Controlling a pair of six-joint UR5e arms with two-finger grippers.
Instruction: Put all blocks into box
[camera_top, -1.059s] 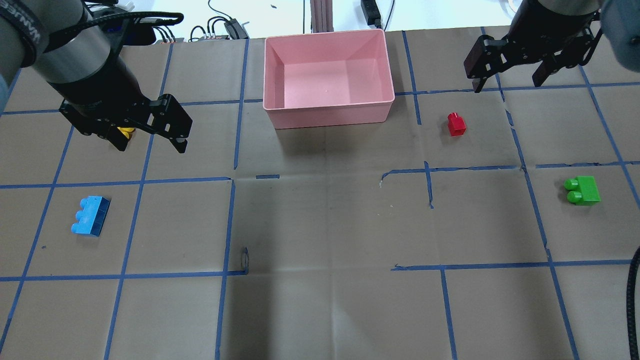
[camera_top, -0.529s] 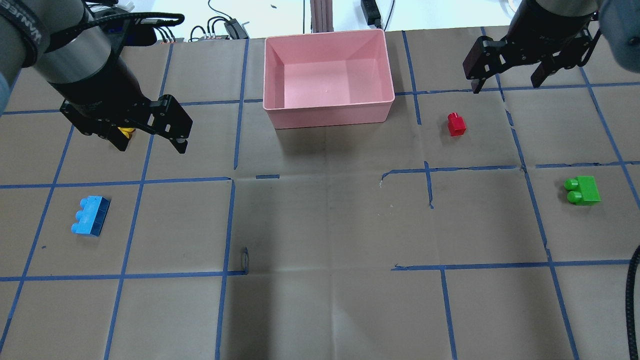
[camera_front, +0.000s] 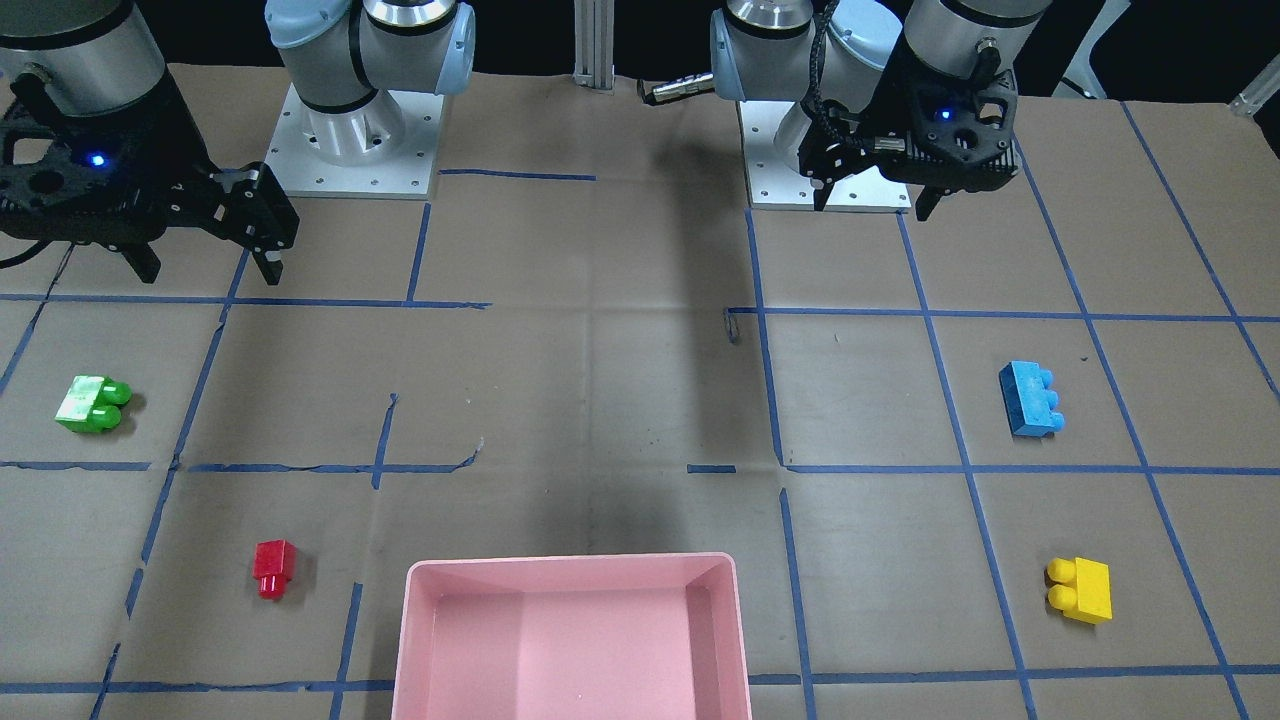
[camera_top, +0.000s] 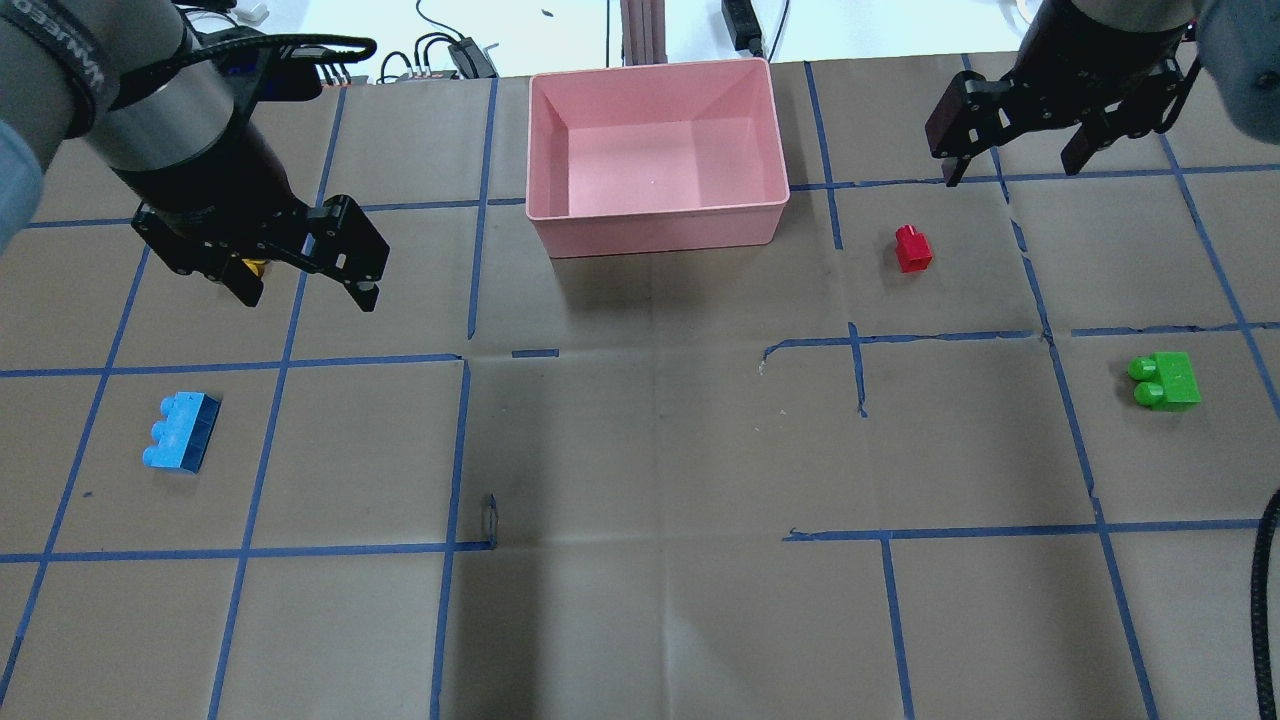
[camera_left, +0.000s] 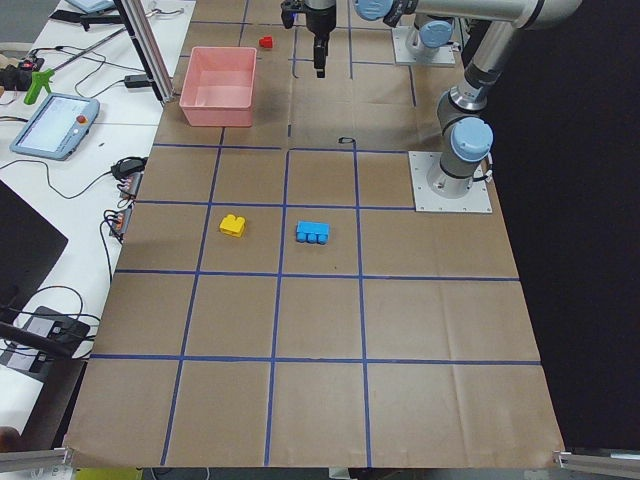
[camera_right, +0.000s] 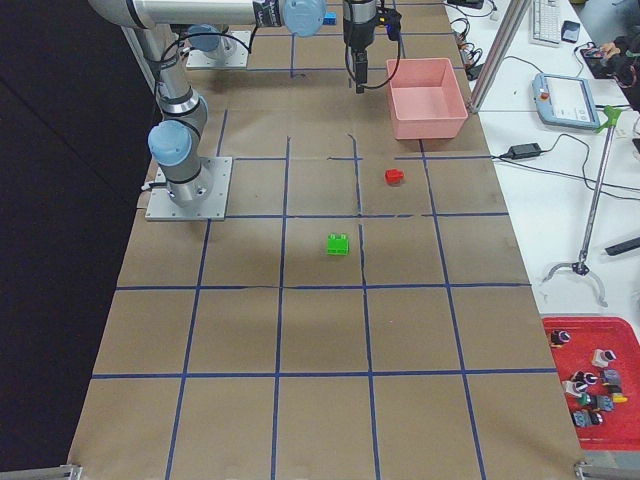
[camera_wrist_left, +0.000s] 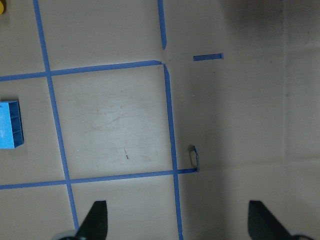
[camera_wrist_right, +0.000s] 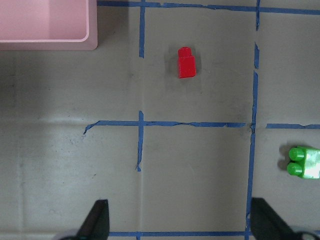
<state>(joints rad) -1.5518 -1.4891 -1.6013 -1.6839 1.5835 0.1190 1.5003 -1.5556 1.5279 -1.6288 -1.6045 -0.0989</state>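
Note:
The pink box (camera_top: 655, 235) stands empty at the table's far middle, and also shows in the front-facing view (camera_front: 570, 568). A blue brick (camera_top: 180, 432) lies at the left. A yellow brick (camera_front: 1080, 590) lies farther back on that side, mostly hidden under my left gripper in the overhead view. A red brick (camera_top: 912, 248) lies right of the box. A green brick (camera_top: 1165, 381) lies at the far right. My left gripper (camera_top: 308, 298) is open and empty, high above the table, nearer me than the yellow brick's square. My right gripper (camera_top: 1010, 175) is open and empty, high on my side of the red brick (camera_wrist_right: 186, 63).
Blue tape lines divide the brown paper table into squares. An aluminium post (camera_top: 640, 30) and cables (camera_top: 450, 50) lie just beyond the box. The two arm bases (camera_front: 350, 130) stand on the robot's side. A desk with a teach pendant (camera_left: 55, 125) runs along the far edge.
My left gripper has sunk slightly. My right gripper has not moved. The bricks and the box have not moved.

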